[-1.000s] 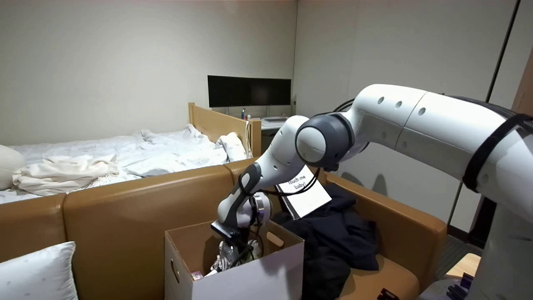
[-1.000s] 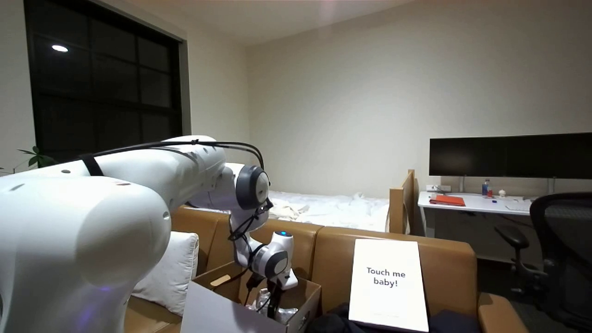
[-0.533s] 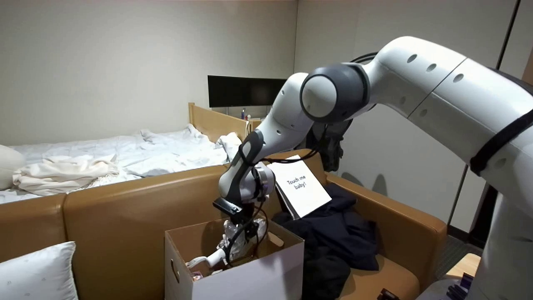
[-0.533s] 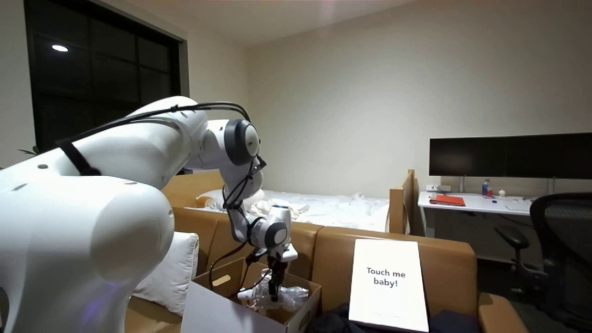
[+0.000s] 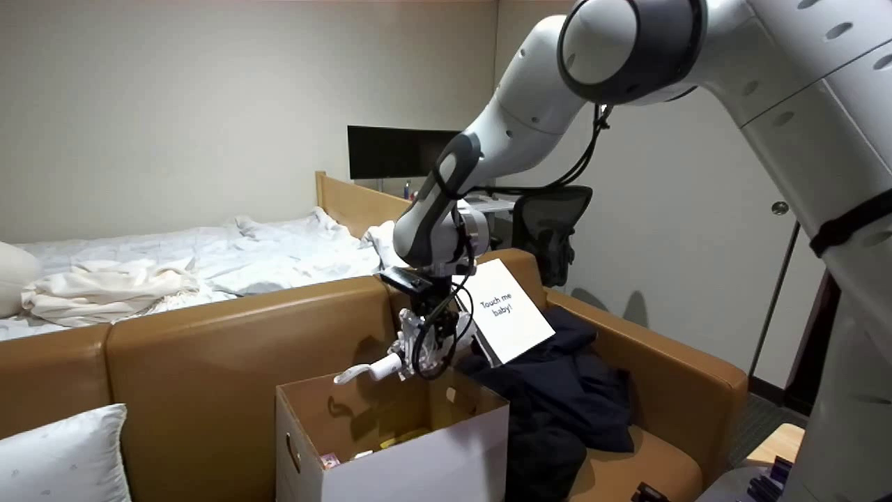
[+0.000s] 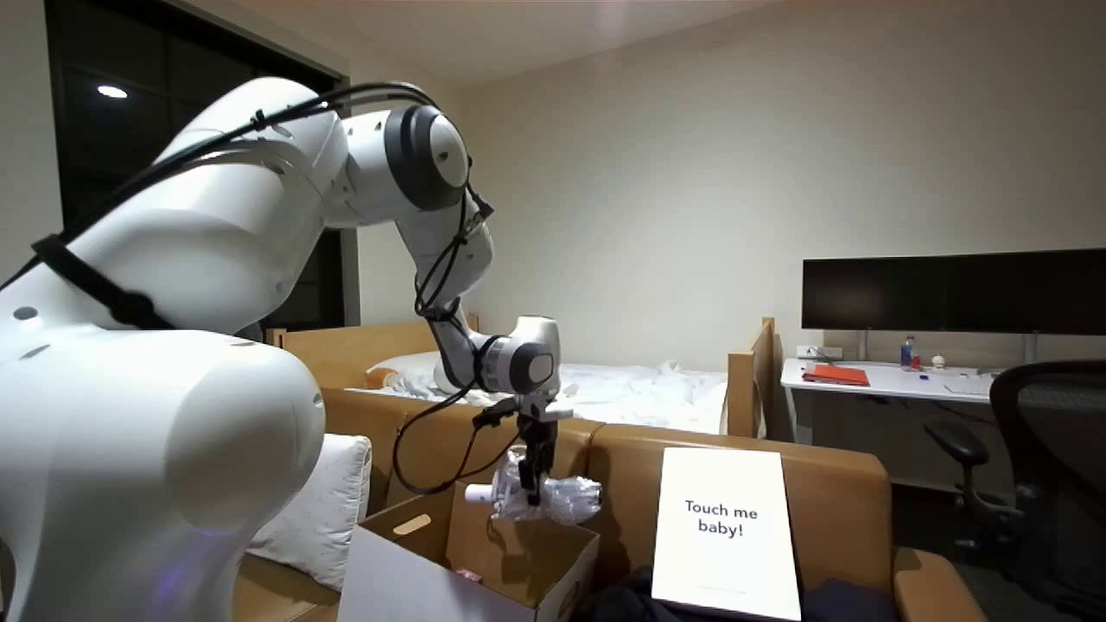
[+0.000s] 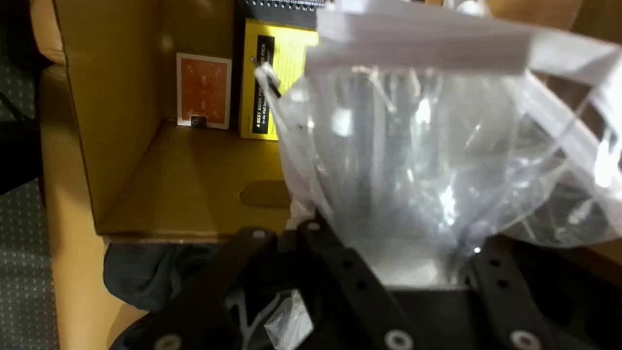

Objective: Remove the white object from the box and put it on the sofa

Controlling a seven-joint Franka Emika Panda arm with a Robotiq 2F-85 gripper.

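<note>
Tightly, the claw [image 6: 534, 496] pinches the middle of the white bundle [image 6: 567, 501], which hangs in the air above the cardboard box [image 6: 415, 583] and is not on the brown sofa [image 6: 838, 501] yet. I think it is held by the middle so that both ends stick out and it does not tip much. It is probably up high so it can pass the box walls without a bump. The box seems to sit on the sofa, so the trip may be short, but dark clothes [image 5: 578, 390] and a white "Touch me baby!" sign [image 5: 507, 317] are beside the box and could get in the way. The bundle is mostly clear plastic, shiny and full of wrinkles. A white tube [image 5: 385, 367] and a pale curvy strip [image 5: 352, 374] poke out of one end. I cannot tell what is inside, but it looks light and floppy
</note>
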